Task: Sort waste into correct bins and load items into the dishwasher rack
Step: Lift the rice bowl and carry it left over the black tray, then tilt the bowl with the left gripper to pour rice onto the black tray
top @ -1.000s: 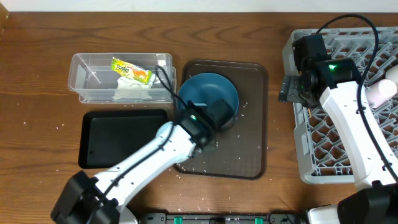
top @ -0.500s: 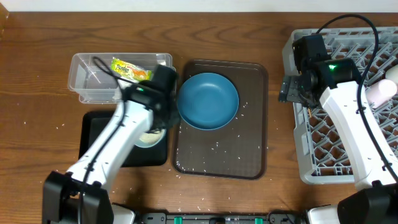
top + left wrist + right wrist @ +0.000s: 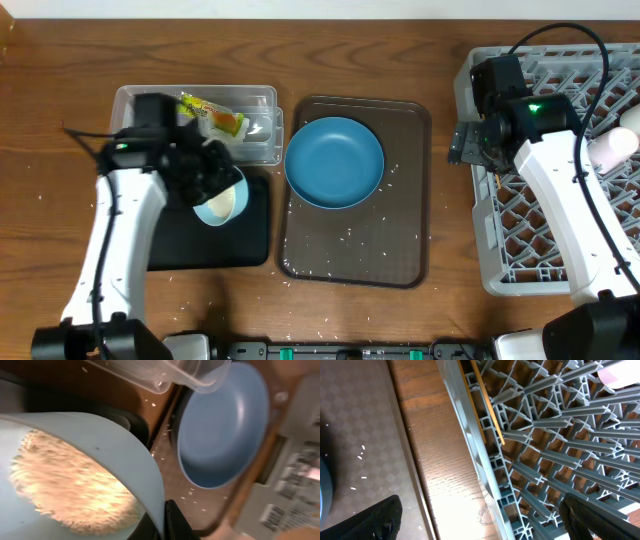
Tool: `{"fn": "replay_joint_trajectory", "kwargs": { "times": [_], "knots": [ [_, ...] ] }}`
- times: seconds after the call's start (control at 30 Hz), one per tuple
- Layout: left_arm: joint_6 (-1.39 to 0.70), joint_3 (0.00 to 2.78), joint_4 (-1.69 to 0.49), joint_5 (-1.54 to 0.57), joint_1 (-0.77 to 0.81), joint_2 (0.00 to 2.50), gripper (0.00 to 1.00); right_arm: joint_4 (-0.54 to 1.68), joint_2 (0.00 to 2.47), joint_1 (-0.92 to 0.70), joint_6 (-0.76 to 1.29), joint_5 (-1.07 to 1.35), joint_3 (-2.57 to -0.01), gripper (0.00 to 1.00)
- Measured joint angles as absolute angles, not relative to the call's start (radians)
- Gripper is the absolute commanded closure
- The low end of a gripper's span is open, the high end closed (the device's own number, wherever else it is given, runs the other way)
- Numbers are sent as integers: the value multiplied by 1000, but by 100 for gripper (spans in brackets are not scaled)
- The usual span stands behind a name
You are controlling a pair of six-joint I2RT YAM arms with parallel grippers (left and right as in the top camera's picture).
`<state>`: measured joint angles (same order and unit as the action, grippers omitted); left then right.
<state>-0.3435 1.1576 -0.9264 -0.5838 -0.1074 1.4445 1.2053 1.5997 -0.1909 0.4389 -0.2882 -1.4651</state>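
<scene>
Moved: left arm has swung off the brown tray [image 3: 400,262] across to the black tub [image 3: 190,245]; right arm unchanged.
Light blue bowl [image 3: 222,200]: tipped above the tub's upper right part.
Left fingers [image 3: 169,517]: clamped on the bowl's rim.
Rice [image 3: 70,485]: a loose cake clinging inside the bowl.
Step in hand: likely emptying rice into the tub; tip further, mouth kept inside the tub's walls, grip firm.
Edges: clear tub [image 3: 258,150] just beyond the tub's far wall, blue plate [image 3: 333,162] just right of it; spill toward neither.
Open room: bare bench [image 3: 60,190] left of the tub.
Right fingers [image 3: 462,148]: apart, empty, well right of the tub, beside the rack [image 3: 540,240].
</scene>
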Motion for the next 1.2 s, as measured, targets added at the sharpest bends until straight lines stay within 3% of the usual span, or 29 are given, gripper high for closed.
{"fn": "replay_joint_trajectory", "kwargs": {
  "times": [1.2],
  "knots": [
    [-279,1077,-932,-860,-279,1444,94,1205,1600,-191,439,-288,-1465,1]
  ]
}}
